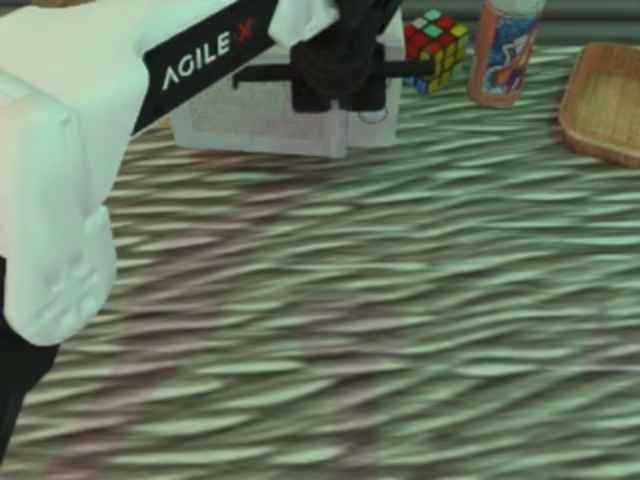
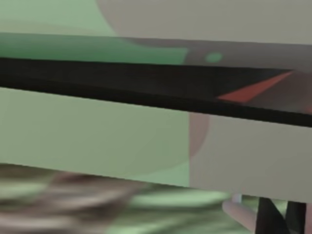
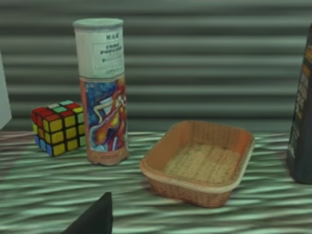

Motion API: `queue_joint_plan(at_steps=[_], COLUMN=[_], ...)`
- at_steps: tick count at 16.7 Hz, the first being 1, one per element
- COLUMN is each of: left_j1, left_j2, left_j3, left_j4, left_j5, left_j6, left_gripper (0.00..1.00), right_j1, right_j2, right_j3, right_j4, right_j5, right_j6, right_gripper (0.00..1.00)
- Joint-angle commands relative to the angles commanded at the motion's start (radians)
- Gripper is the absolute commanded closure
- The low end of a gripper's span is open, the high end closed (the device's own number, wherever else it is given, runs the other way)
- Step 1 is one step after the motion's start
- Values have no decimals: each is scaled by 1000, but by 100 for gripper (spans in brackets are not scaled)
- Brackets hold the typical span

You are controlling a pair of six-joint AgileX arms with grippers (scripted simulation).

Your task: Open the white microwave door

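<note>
Reaching across from the left, the left arm sets its left gripper (image 1: 338,85) against the front of the white microwave (image 1: 290,125), at the door's (image 1: 270,118) right edge beside the knob panel; finger spread cannot be told. Right of the microwave stand a puzzle cube (image 1: 436,50), a printed canister (image 1: 505,50), then a wicker basket (image 1: 605,100). The right gripper is out of the top view.
</note>
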Motion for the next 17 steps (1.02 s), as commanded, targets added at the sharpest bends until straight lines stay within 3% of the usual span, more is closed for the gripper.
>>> queue_joint_plan(at_steps=[8,17], left_j1=[-5,4], left_j2=[5,-107], left_j3=[-4,-182], left_j4=[4,100], left_j5=[6,39], left_j6=[-3,88], left_gripper=[100,100], right_j1=[0,0], right_j2=[0,0], right_j3=[0,0], right_j4=[0,0], right_j5=[0,0], right_j6=[0,0], right_gripper=[0,0])
